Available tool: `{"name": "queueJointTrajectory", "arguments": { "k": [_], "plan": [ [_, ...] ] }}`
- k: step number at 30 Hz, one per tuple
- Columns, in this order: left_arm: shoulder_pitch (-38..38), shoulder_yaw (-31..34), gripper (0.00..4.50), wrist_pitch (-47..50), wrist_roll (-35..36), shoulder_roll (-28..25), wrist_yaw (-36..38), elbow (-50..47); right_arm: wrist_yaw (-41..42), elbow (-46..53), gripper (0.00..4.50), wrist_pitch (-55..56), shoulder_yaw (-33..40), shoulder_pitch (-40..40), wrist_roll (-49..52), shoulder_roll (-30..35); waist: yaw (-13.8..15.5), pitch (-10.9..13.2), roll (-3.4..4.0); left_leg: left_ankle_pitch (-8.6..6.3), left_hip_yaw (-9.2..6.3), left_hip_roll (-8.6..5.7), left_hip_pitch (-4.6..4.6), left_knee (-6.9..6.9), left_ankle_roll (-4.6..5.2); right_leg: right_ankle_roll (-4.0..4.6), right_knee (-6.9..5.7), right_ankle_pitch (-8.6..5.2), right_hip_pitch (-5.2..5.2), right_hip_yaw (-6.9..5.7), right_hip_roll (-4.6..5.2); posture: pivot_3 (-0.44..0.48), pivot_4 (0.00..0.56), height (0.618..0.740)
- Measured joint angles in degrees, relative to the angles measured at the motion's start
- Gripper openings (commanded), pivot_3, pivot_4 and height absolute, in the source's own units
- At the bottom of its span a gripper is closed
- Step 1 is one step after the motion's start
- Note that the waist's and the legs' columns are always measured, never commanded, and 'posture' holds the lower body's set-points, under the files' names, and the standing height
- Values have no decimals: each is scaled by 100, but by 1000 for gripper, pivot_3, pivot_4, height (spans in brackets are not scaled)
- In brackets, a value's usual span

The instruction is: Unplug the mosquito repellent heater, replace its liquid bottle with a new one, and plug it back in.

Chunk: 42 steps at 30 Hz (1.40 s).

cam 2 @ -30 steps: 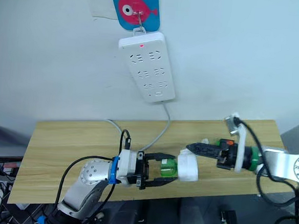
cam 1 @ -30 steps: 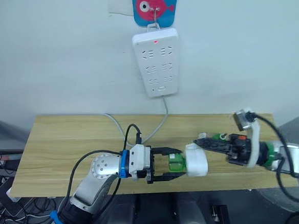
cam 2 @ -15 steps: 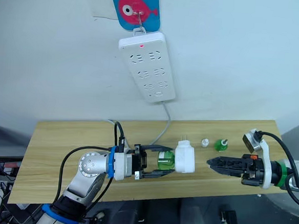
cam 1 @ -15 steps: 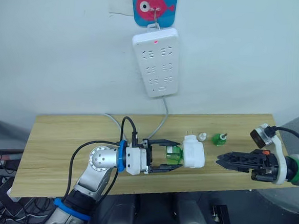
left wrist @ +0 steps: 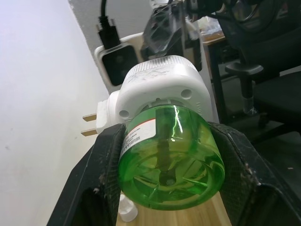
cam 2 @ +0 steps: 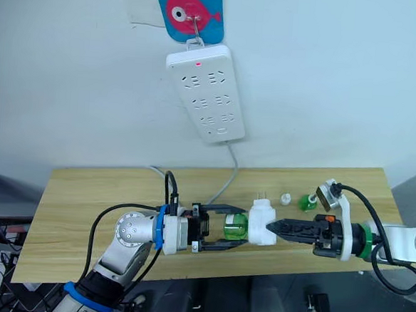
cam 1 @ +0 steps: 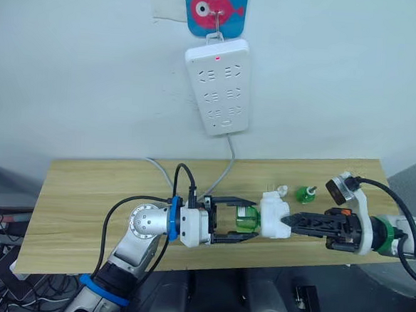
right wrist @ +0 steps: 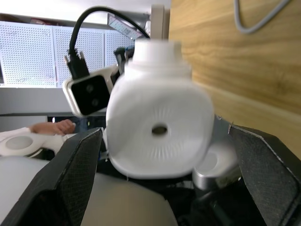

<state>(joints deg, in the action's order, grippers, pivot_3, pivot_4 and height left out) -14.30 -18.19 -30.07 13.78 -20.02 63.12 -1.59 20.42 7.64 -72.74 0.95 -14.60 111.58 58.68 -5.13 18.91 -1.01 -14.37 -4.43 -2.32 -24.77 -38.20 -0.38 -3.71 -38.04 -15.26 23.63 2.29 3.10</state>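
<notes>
The mosquito repellent heater (cam 1: 274,214) is a small white rounded unit held well above the table, its prongs pointing toward the wall. A green liquid bottle (cam 1: 244,219) is attached to its base. My left gripper (cam 1: 241,220) is shut on this bottle, and in the left wrist view both black fingers (left wrist: 106,169) press its sides. My right gripper (cam 1: 286,222) reaches in from the right, open. In the right wrist view its fingers (right wrist: 82,165) stand wide on either side of the heater's vented face (right wrist: 159,128). A second green bottle (cam 1: 304,194) stands on the table behind.
A white power strip (cam 1: 216,85) hangs on the wall under a blue fish hook, its cable (cam 1: 226,168) dropping onto the wooden table (cam 1: 91,191). A small white cap (cam 1: 282,190) lies beside the second bottle. A person's hand (right wrist: 49,127) shows far off in the right wrist view.
The right gripper opened and drew back to the right half a second ago, then came back to the heater with its fingers wide. The left gripper kept hold of the bottle.
</notes>
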Motion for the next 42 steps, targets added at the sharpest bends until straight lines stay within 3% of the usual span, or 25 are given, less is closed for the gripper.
{"name": "queueJointTrajectory", "arguments": {
  "k": [7, 10, 13, 23, 30, 34, 42],
  "plan": [
    [-56, -23, 2296, 13, -2, -3, 0, 4, -237, 55, 4457, 57, -21, -56, 0, -165, 0, 0, 0, 0, 0, 0, 0, -1, 0, 0, 0, 0, 0, 0, 0, -199, 327, 740],
    [-105, -34, 2296, 30, -36, -4, -2, 27, -264, 101, 3899, 59, -22, -61, 5, -192, -1, 0, 0, 0, 0, 0, 0, 0, 0, 0, 0, 0, 0, 0, 0, -200, 328, 740],
    [-98, -45, 2296, 79, -39, -14, -12, 112, -305, 107, 2949, 86, -21, -86, 40, -231, -1, 0, 0, 0, -1, 1, 0, 0, 0, 0, -1, 0, 0, -1, 0, -198, 328, 740],
    [-98, -40, 2296, 275, -69, -46, -95, 111, -470, 103, 2936, 123, -24, -154, 42, -254, -2, 0, 0, 0, 0, 0, 0, -2, 0, 0, -2, 0, 0, 0, 0, -199, 325, 740],
    [-99, -95, 4488, 1759, -225, -496, -302, -330, -1363, 129, 2936, 284, -55, -179, 9, -160, -13, -1, 1, 0, -1, 0, 0, -1, 0, 0, -5, 0, 1, -1, -1, -194, 307, 740],
    [-119, -84, 4500, 2837, -264, -808, -470, -931, -2267, 235, 2936, 539, -192, -211, -2, -95, -25, -2, 2, 1, 0, 0, 0, -2, -1, 0, -6, 0, 2, 0, -1, -196, 300, 740],
    [-504, -603, 4500, 3864, -1046, -1047, -517, -1238, -3614, 785, 2936, 965, -469, -538, -5, -457, -40, -4, 2, 1, 1, -1, -1, 0, -1, 0, -5, 0, 4, 0, -3, -216, 284, 740]
  ]
}}
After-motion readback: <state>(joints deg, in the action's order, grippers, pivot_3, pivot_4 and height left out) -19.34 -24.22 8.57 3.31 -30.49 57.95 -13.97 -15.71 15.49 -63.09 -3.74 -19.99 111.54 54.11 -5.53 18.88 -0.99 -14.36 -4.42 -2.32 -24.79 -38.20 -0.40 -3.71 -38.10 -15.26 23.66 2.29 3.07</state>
